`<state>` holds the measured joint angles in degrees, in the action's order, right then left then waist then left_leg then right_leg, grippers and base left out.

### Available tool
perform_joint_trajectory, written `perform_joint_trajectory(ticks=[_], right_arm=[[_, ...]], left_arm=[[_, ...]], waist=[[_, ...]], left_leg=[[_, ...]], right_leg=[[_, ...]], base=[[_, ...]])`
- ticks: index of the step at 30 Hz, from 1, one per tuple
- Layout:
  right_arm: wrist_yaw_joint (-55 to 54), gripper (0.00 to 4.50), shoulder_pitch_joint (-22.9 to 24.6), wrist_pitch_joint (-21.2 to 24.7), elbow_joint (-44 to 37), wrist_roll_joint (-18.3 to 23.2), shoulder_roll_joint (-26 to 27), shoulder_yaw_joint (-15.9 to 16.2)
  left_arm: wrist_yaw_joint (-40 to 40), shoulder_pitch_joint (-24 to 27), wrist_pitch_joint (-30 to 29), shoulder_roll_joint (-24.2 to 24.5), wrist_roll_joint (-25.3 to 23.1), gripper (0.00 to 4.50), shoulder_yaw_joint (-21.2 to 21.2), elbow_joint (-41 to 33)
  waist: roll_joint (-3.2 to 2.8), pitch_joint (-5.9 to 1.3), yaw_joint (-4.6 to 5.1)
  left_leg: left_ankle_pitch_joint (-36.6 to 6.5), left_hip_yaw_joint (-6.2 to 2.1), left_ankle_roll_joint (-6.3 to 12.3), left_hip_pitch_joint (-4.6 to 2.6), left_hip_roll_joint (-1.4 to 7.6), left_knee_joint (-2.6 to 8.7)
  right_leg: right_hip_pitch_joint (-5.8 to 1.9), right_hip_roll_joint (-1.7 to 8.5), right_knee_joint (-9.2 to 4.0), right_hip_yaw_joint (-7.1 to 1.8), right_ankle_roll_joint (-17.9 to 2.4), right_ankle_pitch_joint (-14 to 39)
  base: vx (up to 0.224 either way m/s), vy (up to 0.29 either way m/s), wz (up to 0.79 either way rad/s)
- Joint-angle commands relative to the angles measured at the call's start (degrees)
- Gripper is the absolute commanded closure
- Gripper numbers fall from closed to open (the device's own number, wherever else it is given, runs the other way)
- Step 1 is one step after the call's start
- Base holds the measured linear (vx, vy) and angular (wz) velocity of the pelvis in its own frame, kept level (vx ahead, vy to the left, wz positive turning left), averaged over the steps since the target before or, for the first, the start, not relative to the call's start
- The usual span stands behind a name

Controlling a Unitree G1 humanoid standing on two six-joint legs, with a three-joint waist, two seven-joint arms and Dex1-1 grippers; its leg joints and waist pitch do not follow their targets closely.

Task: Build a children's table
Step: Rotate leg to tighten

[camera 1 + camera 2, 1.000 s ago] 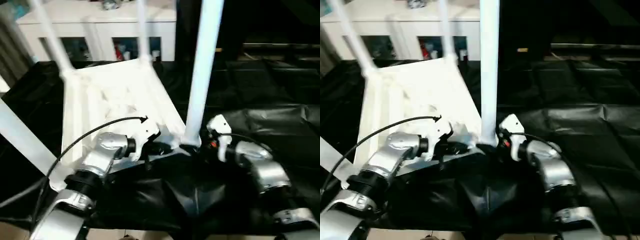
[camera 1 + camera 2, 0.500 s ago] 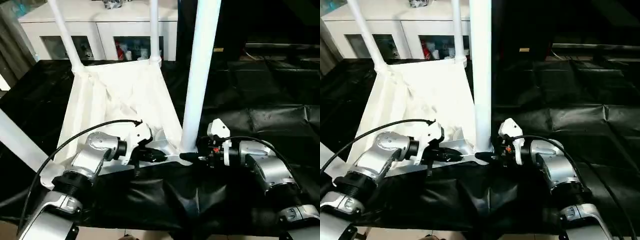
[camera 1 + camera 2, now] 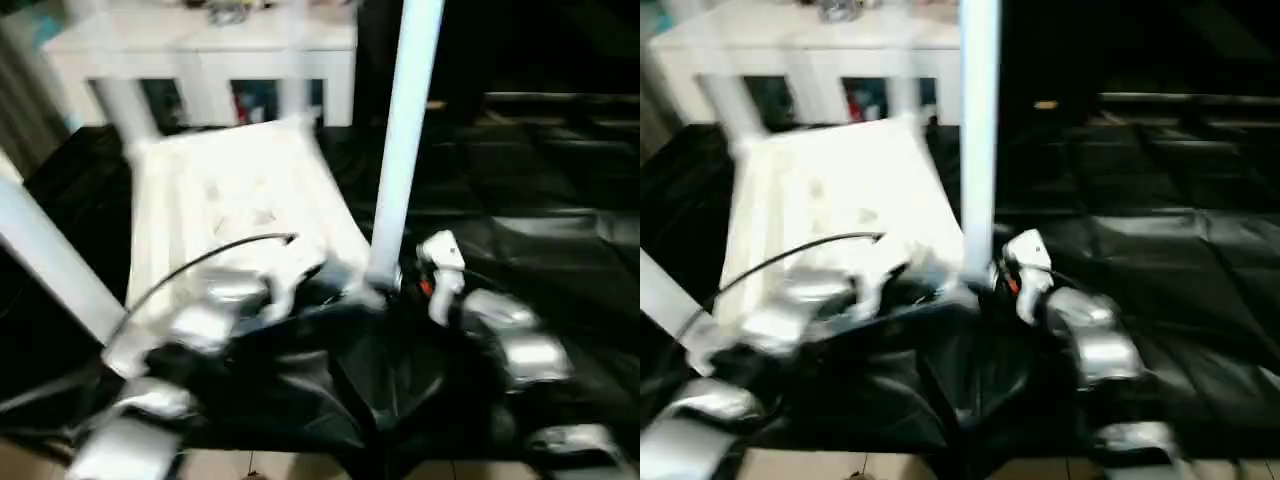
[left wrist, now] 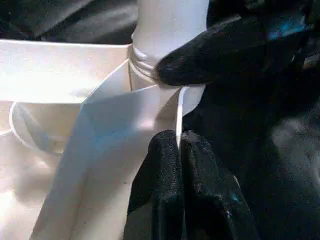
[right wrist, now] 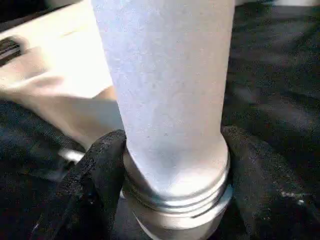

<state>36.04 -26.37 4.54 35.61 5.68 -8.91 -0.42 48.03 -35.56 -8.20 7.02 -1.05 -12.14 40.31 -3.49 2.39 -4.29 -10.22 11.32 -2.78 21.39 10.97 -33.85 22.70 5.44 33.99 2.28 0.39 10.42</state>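
The children's table lies upside down, its white tabletop (image 3: 230, 190) showing the ribbed underside. Its legs stand up from the corner sockets. The nearest leg (image 3: 400, 150) rises from the near right corner. My right gripper (image 5: 175, 165) is shut on that leg's base, and the fingers (image 5: 100, 175) press it from both sides just above the socket. My left gripper (image 4: 178, 142) is shut on the thin rim of the tabletop (image 4: 75, 65) beside the same corner. A finger of the right gripper (image 4: 210, 55) shows against the leg there. Another leg (image 3: 50, 260) slants past at the left.
A black sheet (image 3: 540, 200) covers the work surface around and under the tabletop. A white cabinet with glass-fronted shelves (image 3: 200, 50) stands behind it. A strip of pale floor (image 3: 250, 465) shows along the near edge.
My right gripper's fingers have closed in on the base of the near leg. The left gripper keeps its hold on the rim. The head views have swung and blurred.
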Motion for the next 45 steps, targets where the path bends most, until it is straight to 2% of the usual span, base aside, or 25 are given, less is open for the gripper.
perform_joint_trajectory(ticks=[1, 3, 4, 5, 6, 8, 9, 10, 11, 14, 16, 17, 18, 20, 22, 24, 26, 30, 33, 36, 39, 42, 44, 45], right_arm=[[-1.6, 1.80, 0.4, 1.8, 3.5, -0.5, 5.4, 4.0], [-3.8, 1.80, -1.1, 0.9, 4.4, 0.2, 8.0, 3.5], [-4.2, 1.80, -1.6, 0.5, 4.4, 0.4, 8.9, 3.3], [-3.1, 1.45, -2.2, 0.1, 4.4, 1.3, 10.0, 3.0], [-2.2, 1.45, -2.3, 0.0, 4.1, 1.5, 10.4, 2.8], [0.0, 1.08, -2.2, -0.2, 3.4, 1.9, 10.3, 3.0], [1.0, 1.01, -2.1, -0.3, 3.1, 2.0, 9.9, 3.3], [3.4, 0.91, -1.8, -0.3, 2.2, 2.1, 8.5, 4.0], [4.5, 0.82, -1.7, -0.3, 1.8, 2.0, 7.8, 4.4], [8.7, 0.62, -1.6, -0.6, 1.0, 1.7, 4.7, 5.1], [17.5, 0.62, -1.1, -0.3, -0.9, 2.2, -0.6, 6.3], [17.5, 0.62, -1.1, -0.3, -0.9, 2.2, -0.6, 6.3], [22.7, 0.62, -0.9, -0.1, -1.9, 2.3, -3.9, 7.2], [27.7, 0.62, -0.9, -0.5, -2.3, 2.1, -7.5, 7.8], [29.6, 0.62, -1.1, -0.8, -2.4, 2.0, -8.6, 7.8], [31.0, 0.62, -1.3, -1.3, -2.3, 1.9, -9.5, 7.8], [31.9, 0.76, -1.6, -1.6, -2.2, 1.9, -10.1, 7.8], [33.6, 1.04, -1.8, -1.7, -2.2, 2.4, -10.4, 8.2], [34.5, 1.33, -1.5, -2.0, -2.4, 2.6, -10.1, 8.7], [34.9, 1.51, -1.3, -2.3, -2.3, 2.8, -9.7, 8.7], [35.0, 1.78, -1.1, -2.3, -2.4, 3.1, -9.8, 8.8], [33.6, 1.84, -0.5, -1.7, -2.7, 3.5, -9.4, 8.1], [28.9, 1.85, 0.0, -1.6, -1.9, 2.6, -8.3, 7.2], [25.8, 1.86, 0.1, -1.5, -1.0, 2.0, -7.6, 6.7]], left_arm=[[-4.5, -2.6, 0.2, -4.0, 0.9, 4.50, -0.1, 0.4], [-6.2, -3.0, 0.4, -5.6, 0.4, 4.50, -0.5, 1.1], [-6.6, -3.1, 0.6, -6.1, 0.1, 4.50, -0.6, 1.3], [-6.7, -3.1, 1.0, -6.4, -0.2, 4.50, -0.8, 1.2], [-6.2, -3.1, 1.2, -6.4, -0.2, 4.50, -0.8, 1.1], [-4.9, -2.9, 1.6, -6.1, -0.2, 4.50, -0.9, 0.6], [-4.3, -2.7, 1.8, -5.8, -0.1, 4.50, -1.0, 0.2], [-2.3, -2.0, 1.9, -4.8, 0.2, 4.50, -1.3, -1.1], [-1.3, -1.7, 1.9, -4.3, 0.4, 4.50, -1.4, -1.6], [3.1, -0.5, 1.7, -2.2, 1.3, 4.50, -1.9, -3.5], [9.7, 0.9, 2.0, 1.5, 2.3, 4.50, -2.7, -5.8], [9.7, 0.9, 2.0, 1.5, 2.3, 4.50, -2.7, -5.8], [13.1, 1.3, 2.1, 3.6, 2.7, 4.50, -3.0, -6.5], [17.1, 1.4, 2.3, 6.0, 2.9, 4.50, -3.2, -7.0], [19.2, 1.5, 2.1, 7.1, 3.2, 4.50, -3.3, -7.4], [21.5, 1.6, 2.0, 8.4, 3.4, 4.50, -3.5, -7.7], [23.8, 1.8, 1.7, 9.6, 3.7, 4.50, -3.7, -8.3], [25.4, 1.9, 1.9, 11.3, 3.8, 4.50, -3.9, -8.4], [26.0, 2.1, 1.9, 11.7, 4.0, 4.50, -3.9, -8.5], [26.3, 2.3, 1.7, 11.9, 4.1, 4.50, -3.9, -8.8], [26.0, 2.6, 1.8, 11.8, 4.1, 4.50, -4.0, -8.9], [23.5, 2.5, 2.1, 10.9, 3.5, 4.50, -3.6, -8.2], [18.6, 1.6, 2.3, 9.4, 2.5, 4.50, -2.7, -6.5], [16.3, 1.1, 2.2, 8.5, 2.3, 4.50, -2.3, -5.6]], waist=[[0.46, -2.59, 0.60], [0.64, -2.59, 0.93], [0.61, -2.58, 1.18], [0.60, -2.62, 1.18], [0.59, -2.70, 1.22], [1.03, -2.75, 0.98], [0.96, -2.80, 0.86], [1.30, -2.89, 0.70], [1.19, -2.94, 0.58], [0.92, -3.04, 0.47], [1.02, -3.23, 0.15], [1.03, -3.25, 0.03], [0.61, -3.46, -0.05], [0.73, -3.99, -0.55], [0.44, -4.28, -1.16], [0.49, -4.34, -1.56], [0.52, -4.17, -1.77], [0.48, -3.73, -2.07], [0.54, -3.67, -2.03], [0.66, -3.78, -2.06], [0.72, -3.94, -2.10], [0.72, -3.97, -2.16], [0.70, -3.83, -2.17], [0.81, -3.67, -2.13]], left_leg=[[-23.3, -1.74, -1.38, -0.97, 1.60, 5.32], [-24.3, -1.65, -1.11, -1.39, 1.45, 5.15], [-24.3, -1.72, -0.74, -1.25, 1.45, 5.19], [-24.0, -1.75, -0.64, -1.12, 1.45, 5.21], [-23.5, -1.75, -0.35, -1.06, 1.51, 5.26], [-22.5, -1.62, 0.25, -0.97, 1.62, 5.31], [-21.7, -1.63, 0.63, -0.85, 1.65, 5.32], [-20.7, -1.54, 0.99, -0.74, 1.73, 5.32], [-20.3, -1.50, 1.20, -0.69, 1.78, 5.26], [-17.8, -1.33, 1.91, -0.36, 1.83, 5.13], [-15.6, -1.13, 2.94, -0.26, 1.86, 4.87], [-14.9, -1.07, 3.36, -0.21, 1.88, 4.78], [-12.8, -0.91, 3.89, -0.13, 1.94, 4.51], [-9.0, -0.82, 5.23, -0.28, 2.00, 3.85], [-4.5, -0.63, 7.51, -0.06, 2.02, 3.14], [-3.9, -0.61, 8.34, -0.11, 2.08, 2.92], [-5.5, -0.56, 8.00, -0.25, 2.20, 3.06], [-10.5, -0.58, 5.00, -0.60, 2.43, 3.70], [-11.6, -0.65, 3.61, -0.56, 2.42, 3.95], [-10.7, -0.62, 3.61, -0.51, 2.35, 3.81], [-8.7, -0.60, 4.39, -0.35, 2.23, 3.56], [-7.8, -0.57, 5.12, -0.31, 2.24, 3.42], [-8.6, -0.56, 4.96, -0.33, 2.29, 3.52], [-10.1, -0.58, 4.20, -0.47, 2.33, 3.69]], right_leg=[[-1.39, 2.81, -5.63, -1.06, -7.9, 28.2], [-0.93, 2.77, -6.07, -1.12, -7.3, 29.6], [-0.95, 2.82, -6.14, -1.14, -7.2, 30.2], [-1.05, 2.87, -6.11, -1.12, -7.0, 30.3], [-1.09, 2.82, -6.09, -1.14, -7.0, 29.4], [-1.07, 2.81, -5.98, -1.28, -7.5, 27.7], [-1.21, 2.88, -5.81, -1.32, -8.0, 26.5], [-1.34, 2.88, -5.70, -1.34, -8.5, 24.9], [-1.37, 2.88, -5.49, -1.39, -8.8, 23.9], [-1.68, 2.82, -4.93, -1.41, -10.4, 19.0], [-2.07, 2.76, -4.53, -1.32, -11.6, 15.6], [-2.13, 2.74, -4.44, -1.29, -11.9, 14.8], [-2.13, 2.66, -3.96, -1.28, -12.8, 11.7], [-2.38, 2.38, -3.09, -1.05, -14.8, 4.7], [-2.23, 2.35, -2.01, -0.94, -17.2, -4.1], [-2.12, 2.36, -1.80, -0.81, -17.9, -5.8], [-1.99, 2.40, -2.01, -0.80, -17.8, -3.2], [-1.80, 2.49, -2.66, -0.96, -16.6, 4.4], [-1.92, 2.61, -2.82, -1.05, -15.8, 6.8], [-1.92, 2.66, -2.72, -1.12, -15.6, 5.9], [-2.04, 2.59, -2.42, -1.07, -15.8, 3.7], [-2.04, 2.62, -2.38, -1.03, -16.1, 2.8], [-1.88, 2.62, -2.58, -1.05, -15.8, 4.4], [-1.78, 2.61, -2.88, -1.09, -15.4, 6.7]], base=[[0.000, 0.000, 0.00], [0.000, 0.000, 0.00], [0.000, 0.000, 0.00], [0.000, 0.000, 0.00], [0.000, 0.000, 0.00], [0.000, 0.000, 0.00], [0.000, 0.000, 0.00], [0.000, 0.000, 0.00], [0.000, 0.000, 0.00], [0.000, 0.000, 0.00], [0.000, 0.000, 0.00], [0.000, 0.000, 0.00], [0.000, 0.000, 0.00], [0.000, 0.000, 0.00], [0.025, 0.000, 0.00], [0.000, 0.000, 0.00], [0.000, 0.000, 0.00], [0.000, 0.000, 0.00], [0.000, 0.000, 0.00], [0.000, 0.000, 0.00], [0.000, 0.000, 0.00], [0.000, 0.000, 0.00], [0.000, 0.000, 0.00], [0.000, 0.000, 0.00]])
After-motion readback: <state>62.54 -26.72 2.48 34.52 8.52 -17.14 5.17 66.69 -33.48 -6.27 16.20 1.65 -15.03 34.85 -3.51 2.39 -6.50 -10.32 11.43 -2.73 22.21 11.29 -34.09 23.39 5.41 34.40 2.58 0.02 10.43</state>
